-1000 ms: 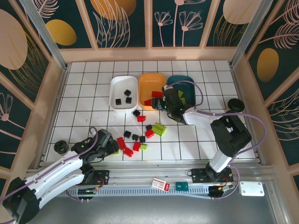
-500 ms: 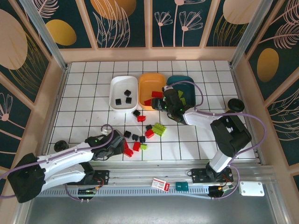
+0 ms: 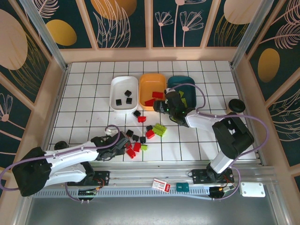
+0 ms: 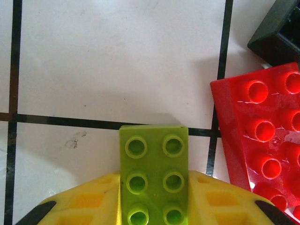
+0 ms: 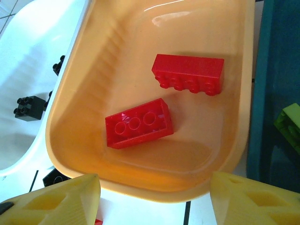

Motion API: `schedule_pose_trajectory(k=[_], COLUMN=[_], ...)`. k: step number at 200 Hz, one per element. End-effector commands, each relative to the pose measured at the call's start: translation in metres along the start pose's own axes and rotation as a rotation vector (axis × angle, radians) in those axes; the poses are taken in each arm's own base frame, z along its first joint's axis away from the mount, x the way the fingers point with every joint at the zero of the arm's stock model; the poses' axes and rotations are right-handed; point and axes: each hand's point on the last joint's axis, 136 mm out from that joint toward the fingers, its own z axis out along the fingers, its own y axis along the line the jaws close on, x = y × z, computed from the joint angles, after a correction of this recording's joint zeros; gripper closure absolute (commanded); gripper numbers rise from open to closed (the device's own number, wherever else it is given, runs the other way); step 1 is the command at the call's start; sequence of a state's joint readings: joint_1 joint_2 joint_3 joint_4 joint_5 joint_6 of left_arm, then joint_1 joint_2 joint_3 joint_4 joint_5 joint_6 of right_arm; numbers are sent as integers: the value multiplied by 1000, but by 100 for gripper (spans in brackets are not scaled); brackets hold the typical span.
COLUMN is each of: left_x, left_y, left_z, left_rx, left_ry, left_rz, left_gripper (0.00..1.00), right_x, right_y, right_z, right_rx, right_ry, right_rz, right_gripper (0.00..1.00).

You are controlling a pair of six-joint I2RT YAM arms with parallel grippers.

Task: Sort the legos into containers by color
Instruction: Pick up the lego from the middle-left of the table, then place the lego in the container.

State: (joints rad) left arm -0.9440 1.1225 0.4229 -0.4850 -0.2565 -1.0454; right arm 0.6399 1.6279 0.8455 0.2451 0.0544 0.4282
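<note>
Upper left in the overhead view, the tiled table [image 3: 84, 108] lies bare beside the white tray [image 3: 113, 93], with plenty of room. Loose bricks [image 3: 137, 146] crowd the lower middle. The right arm [image 3: 206, 119] slants in from lower right, blocking the teal tray [image 3: 180, 80]'s near side. In the left wrist view, a red brick [image 4: 262, 136] sits just right of the gripped lime-green brick [image 4: 153, 173], with bare tile left and above.

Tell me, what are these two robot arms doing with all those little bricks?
They are sorting toy bricks by color into three trays. The left arm's fingers pinch a lime-green brick low over the table, beside the loose bricks not yet sorted. The right arm's fingers hang open and empty over the near rim of the orange tray, which holds two red bricks. The white tray has three black cubes, and the teal tray a green piece.
</note>
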Motion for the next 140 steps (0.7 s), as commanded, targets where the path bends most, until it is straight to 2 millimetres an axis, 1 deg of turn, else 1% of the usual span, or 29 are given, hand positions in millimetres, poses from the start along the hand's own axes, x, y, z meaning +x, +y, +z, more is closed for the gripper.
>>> schedule_pose_trajectory(k=[1,10,31,49,65,78,90,100,102,105,110,125,129,134,136,140], left_x=[16,6,-28,-59,-83,-101,-118,-133,-134,-141,-149,-171,-176,-185,-186,-193], left_y=[3,-1,-14,-32,-52,-74,-101,-129,-133,-145,-159,-199,-207,-219,-222,-231], left_z=[3,-5,-34,-64,-82,-91,-95,-97,-95,-100,-103,-102,-97,-97,-93,-91], left_rx=[4,2,7,45,79,109,142,188,192,219,249,309,314,336,337,354], left_ry=[71,42,-64,-162,-230,-274,-308,-335,-335,-352,-368,-398,-398,-406,-400,-399], left_rz=[-4,1,16,28,51,87,119,143,151,153,159,192,202,204,209,209], left_gripper=[71,71,71,70,69,69,69,69,69,69,68,68,68,68,68,68], right_x=[-16,-19,-26,-32,-35,-39,-43,-45,-46,-47,-47,-53,-53,-54,-55,-55], right_y=[1,2,-1,-5,-13,-21,-29,-36,-37,-38,-41,-45,-46,-47,-47,-48], right_z=[-14,-18,-31,-45,-60,-73,-87,-99,-101,-105,-109,-125,-129,-133,-134,-137], right_rx=[-17,-21,-24,-16,2,24,49,68,71,76,85,94,95,97,98,99], right_ry=[-58,-68,-99,-133,-170,-210,-252,-286,-293,-301,-313,-356,-364,-375,-379,-385], right_rz=[28,33,47,60,79,102,123,137,138,141,145,155,158,160,162,165], right_gripper=[36,36,36,36,36,36,36,36,36,36,36,36,36,36,36,36])
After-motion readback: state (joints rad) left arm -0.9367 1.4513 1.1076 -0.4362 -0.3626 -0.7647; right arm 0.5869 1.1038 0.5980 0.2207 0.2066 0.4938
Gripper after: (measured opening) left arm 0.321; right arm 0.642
